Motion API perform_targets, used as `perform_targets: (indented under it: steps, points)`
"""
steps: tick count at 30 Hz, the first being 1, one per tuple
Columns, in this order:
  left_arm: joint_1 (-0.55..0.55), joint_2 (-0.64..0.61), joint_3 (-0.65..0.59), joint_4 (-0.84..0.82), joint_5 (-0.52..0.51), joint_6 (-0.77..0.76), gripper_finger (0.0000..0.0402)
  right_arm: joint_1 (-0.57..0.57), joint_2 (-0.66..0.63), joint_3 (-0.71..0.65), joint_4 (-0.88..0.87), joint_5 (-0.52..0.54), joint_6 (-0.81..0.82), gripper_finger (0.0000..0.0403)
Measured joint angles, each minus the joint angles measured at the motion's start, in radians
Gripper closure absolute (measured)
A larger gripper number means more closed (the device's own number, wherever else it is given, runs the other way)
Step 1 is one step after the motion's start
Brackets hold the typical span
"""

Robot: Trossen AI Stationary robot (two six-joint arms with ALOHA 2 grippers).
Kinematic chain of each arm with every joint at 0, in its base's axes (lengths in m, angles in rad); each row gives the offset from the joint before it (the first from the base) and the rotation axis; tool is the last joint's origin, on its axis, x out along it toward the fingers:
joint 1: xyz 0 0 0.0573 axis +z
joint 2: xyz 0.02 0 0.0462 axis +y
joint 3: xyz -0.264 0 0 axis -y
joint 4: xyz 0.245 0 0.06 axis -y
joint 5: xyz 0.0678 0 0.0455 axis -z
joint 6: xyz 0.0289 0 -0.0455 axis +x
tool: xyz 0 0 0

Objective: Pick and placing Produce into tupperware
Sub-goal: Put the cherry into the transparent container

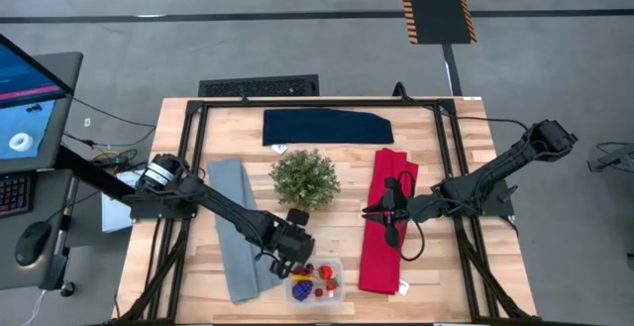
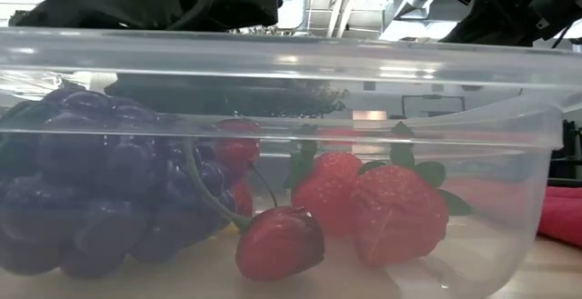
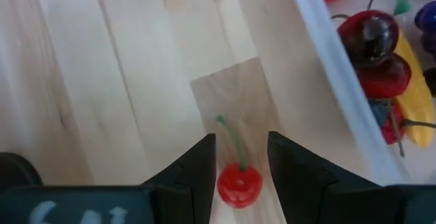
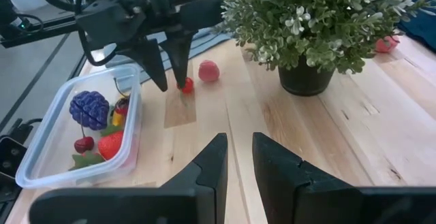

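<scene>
The tupperware (image 1: 315, 278) stands near the table's front edge. It holds a purple grape cluster (image 4: 88, 108), strawberries (image 2: 400, 213), a yellow piece (image 3: 414, 81) and cherries (image 2: 280, 243). Just behind it a small red cherry (image 3: 238, 184) with a green stem lies on the wood. My left gripper (image 3: 242, 139) points steeply down over the cherry, open, with one finger on either side of it. A pink-red piece (image 4: 209, 71) lies on the table just beyond. My right gripper (image 4: 237, 139) hovers open over the red cloth (image 1: 388, 227), holding nothing.
A bushy green potted plant (image 1: 304, 177) stands mid-table, just behind my left gripper. A grey cloth (image 1: 238, 227) lies to the left and a dark blue cloth (image 1: 327, 128) at the back. Another red piece (image 4: 387, 43) lies behind the plant.
</scene>
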Motion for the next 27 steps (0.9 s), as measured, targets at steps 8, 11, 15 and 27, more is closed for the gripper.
perform_targets:
  steps: [8, 11, 15, 27]
  points:
    - [0.007, 0.031, 0.001, 0.009, 0.034, 0.024, 0.0278, 0.000, 0.000, 0.000, -0.001, 0.000, 0.000, 0.0310]
    - [0.009, 0.031, 0.001, 0.009, 0.038, 0.030, 0.0278, 0.000, 0.000, 0.000, -0.002, 0.000, 0.000, 0.0310]
    - [0.020, 0.032, 0.001, 0.004, 0.061, 0.045, 0.0278, 0.000, 0.000, 0.000, -0.001, 0.000, 0.000, 0.0310]
    - [0.071, 0.032, 0.001, 0.011, 0.128, 0.052, 0.0278, 0.000, 0.000, 0.000, 0.002, 0.000, 0.000, 0.0310]
